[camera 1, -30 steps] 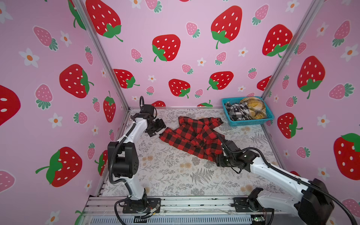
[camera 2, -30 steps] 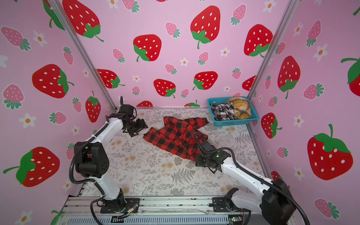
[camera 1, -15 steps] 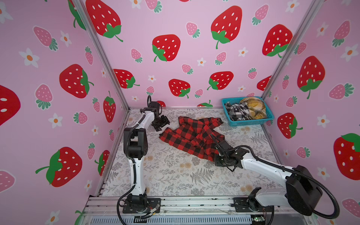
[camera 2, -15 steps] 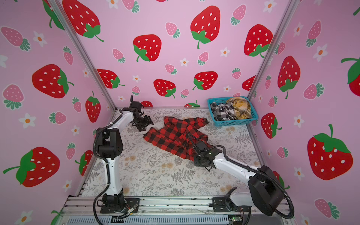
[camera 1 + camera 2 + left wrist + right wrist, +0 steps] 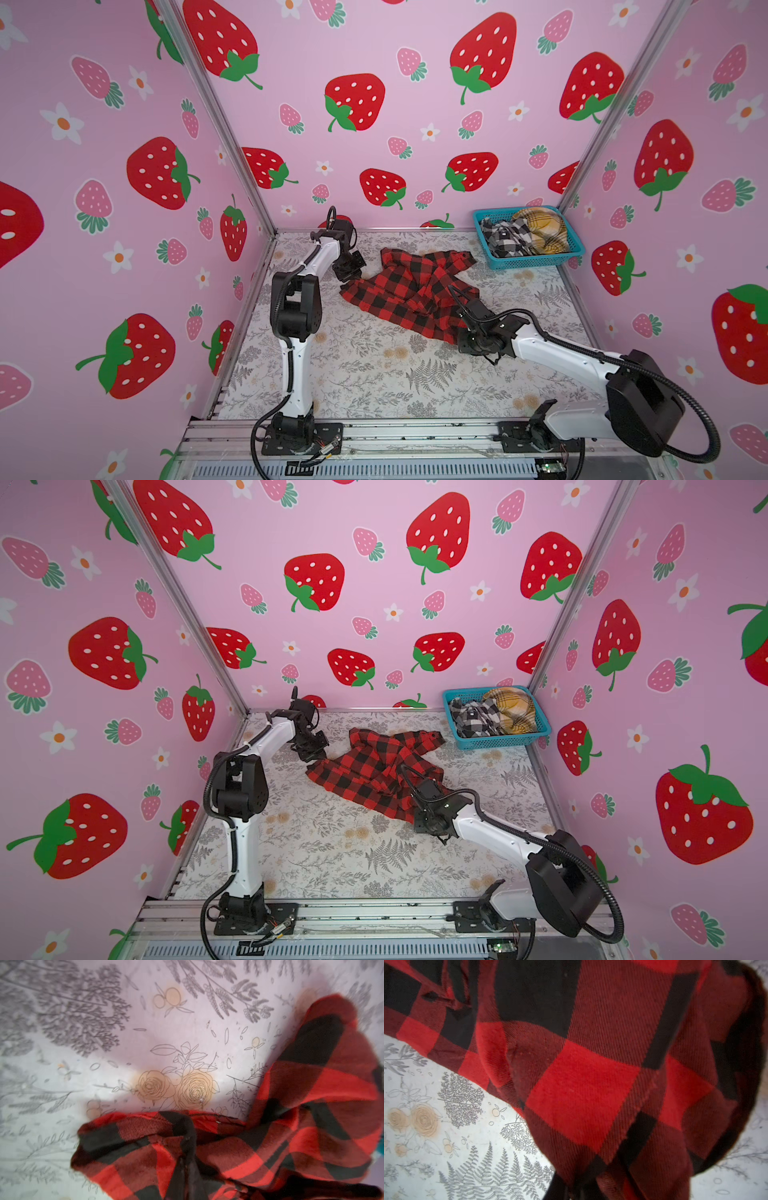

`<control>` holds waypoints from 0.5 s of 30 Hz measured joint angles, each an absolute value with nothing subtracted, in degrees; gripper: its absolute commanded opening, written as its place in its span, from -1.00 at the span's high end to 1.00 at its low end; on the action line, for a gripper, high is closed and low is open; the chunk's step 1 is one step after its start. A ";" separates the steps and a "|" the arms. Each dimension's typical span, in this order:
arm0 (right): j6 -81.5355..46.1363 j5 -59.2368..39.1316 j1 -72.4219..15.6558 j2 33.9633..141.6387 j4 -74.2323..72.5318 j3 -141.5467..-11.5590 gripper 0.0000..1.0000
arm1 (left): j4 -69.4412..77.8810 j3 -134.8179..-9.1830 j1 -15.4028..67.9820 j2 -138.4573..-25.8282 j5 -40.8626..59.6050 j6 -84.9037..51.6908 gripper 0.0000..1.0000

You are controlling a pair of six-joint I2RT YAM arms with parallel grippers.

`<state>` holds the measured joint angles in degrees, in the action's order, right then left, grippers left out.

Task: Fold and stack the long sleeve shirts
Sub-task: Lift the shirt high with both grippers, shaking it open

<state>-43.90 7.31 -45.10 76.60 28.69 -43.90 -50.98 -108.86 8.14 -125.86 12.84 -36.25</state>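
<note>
A red-and-black check long sleeve shirt (image 5: 411, 291) (image 5: 374, 771) lies crumpled on the floral table, in both top views. My left gripper (image 5: 349, 276) (image 5: 314, 756) is at its far-left corner, shut on the cloth. In the left wrist view the shirt (image 5: 228, 1147) bunches around the closed gripper (image 5: 188, 1163). My right gripper (image 5: 462, 337) (image 5: 419, 816) is shut on the near-right hem. The right wrist view is filled by the shirt (image 5: 581, 1084), drawn into the gripper (image 5: 583, 1185). A black-and-white check shirt (image 5: 505, 240) and a mustard plaid shirt (image 5: 540, 230) lie in the basket.
A blue mesh basket (image 5: 536, 262) (image 5: 503, 742) stands in the back right corner against the wall. Pink strawberry walls enclose the table on three sides. A metal rail (image 5: 415, 432) with both arm bases runs along the front edge.
Both grippers have closed on the red-and-black shirt. The left arm came down onto the shirt's corner. The right gripper moved down to the hem.
</note>
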 measured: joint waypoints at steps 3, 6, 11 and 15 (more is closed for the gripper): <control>-43.64 7.86 -44.64 75.11 28.97 -44.31 1.00 | -50.76 -107.53 8.03 -121.12 12.21 -36.05 1.00; -43.27 8.05 -42.89 72.66 29.12 -44.95 1.00 | -49.89 -105.06 7.81 -115.22 10.96 -36.10 1.00; -38.65 4.89 -33.45 71.83 28.60 -49.67 1.00 | -50.26 -106.80 7.14 -108.84 6.50 -36.38 1.00; -32.93 4.19 -25.56 81.17 28.80 -67.61 1.00 | -50.89 -120.75 6.15 -110.78 1.41 -37.80 1.00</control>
<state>-32.93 4.19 -25.56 81.17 28.80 -67.61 -50.89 -120.75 6.15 -110.78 1.41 -37.80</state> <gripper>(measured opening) 0.051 0.045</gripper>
